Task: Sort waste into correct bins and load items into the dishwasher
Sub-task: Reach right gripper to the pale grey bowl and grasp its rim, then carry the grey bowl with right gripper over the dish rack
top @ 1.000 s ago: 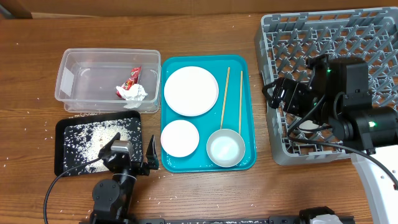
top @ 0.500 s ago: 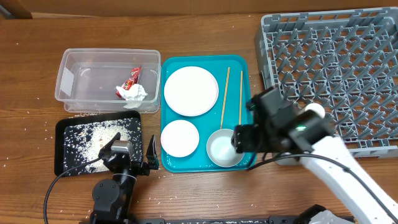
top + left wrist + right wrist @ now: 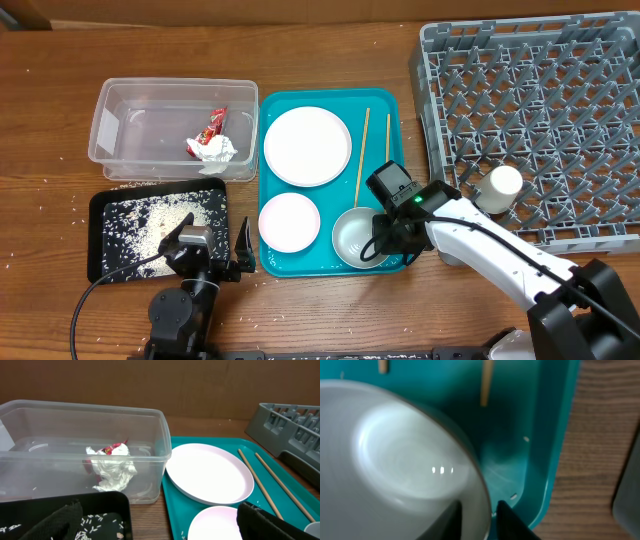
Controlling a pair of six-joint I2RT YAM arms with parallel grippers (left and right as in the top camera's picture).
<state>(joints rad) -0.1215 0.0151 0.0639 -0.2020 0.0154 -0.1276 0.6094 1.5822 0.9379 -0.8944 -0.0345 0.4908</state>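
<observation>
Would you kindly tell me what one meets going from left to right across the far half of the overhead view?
clear tub → large white plate → chopsticks → grey dish rack

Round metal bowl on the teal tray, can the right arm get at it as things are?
Probably yes: the right gripper is closing astride the round metal bowl at its right rim, with nothing between them.

Teal serving tray (image 3: 335, 205) lies flat, right in the middle of the bench (image 3: 320, 50), long side running front to back. The bench is brown wood grain. Behind it, the left wrist view shows a plain brown board (image 3: 150, 385).
</observation>
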